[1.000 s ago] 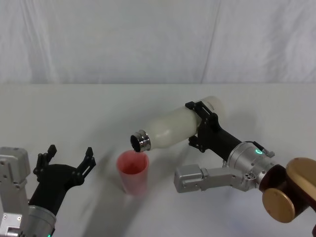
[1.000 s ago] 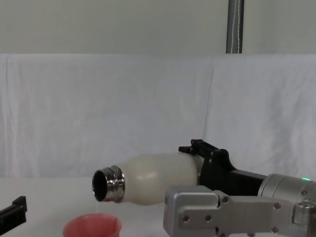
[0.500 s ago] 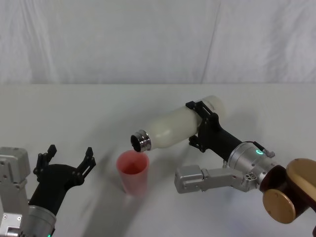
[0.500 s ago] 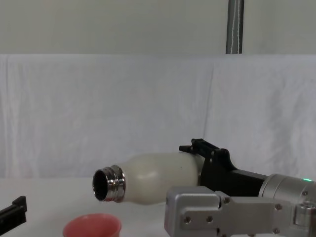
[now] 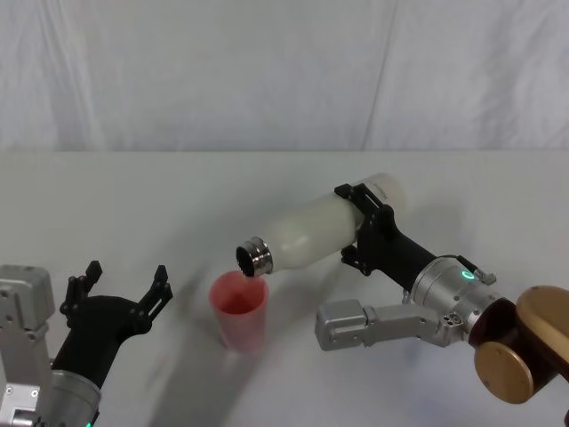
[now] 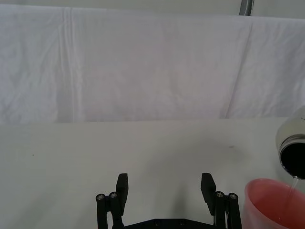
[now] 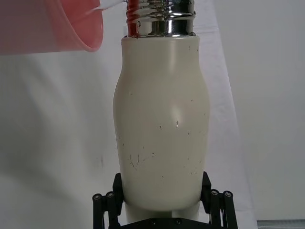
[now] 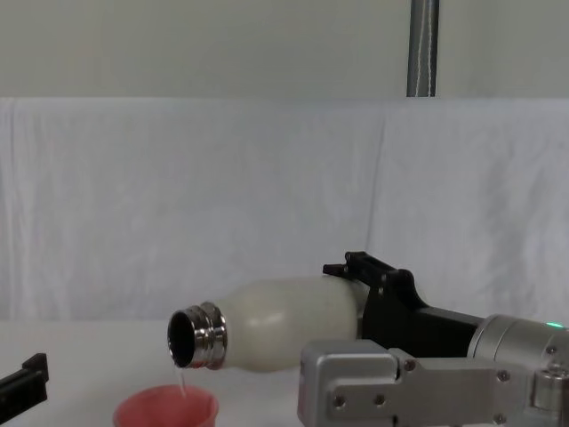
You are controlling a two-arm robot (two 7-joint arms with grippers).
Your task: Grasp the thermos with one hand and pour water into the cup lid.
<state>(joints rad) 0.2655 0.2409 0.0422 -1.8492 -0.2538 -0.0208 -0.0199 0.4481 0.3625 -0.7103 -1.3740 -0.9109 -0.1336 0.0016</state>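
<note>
My right gripper [image 5: 366, 228] is shut on the lower body of the cream-white thermos [image 5: 316, 231], which lies tilted with its steel neck [image 5: 254, 257] low, right above the pink cup lid [image 5: 238, 310]. In the chest view a thin stream of water falls from the thermos [image 8: 284, 324] mouth into the cup lid [image 8: 165, 408]. The right wrist view looks along the thermos [image 7: 162, 133] held in the gripper [image 7: 162, 210], with the cup lid [image 7: 52, 26] at the far end. My left gripper [image 5: 120, 286] is held open above the table left of the cup lid; its fingers [image 6: 122, 187] show, with the cup lid [image 6: 272, 202] beside them.
The white table [image 5: 178, 196] runs back to a white cloth backdrop [image 5: 267, 71]. A grey pole [image 8: 423, 49] stands behind the cloth. My right arm's silver links [image 5: 382, 320] lie low over the table right of the cup lid.
The thermos has tipped slightly further down, and a thin stream of water now runs from its mouth into the cup lid. The left arm has not moved.
</note>
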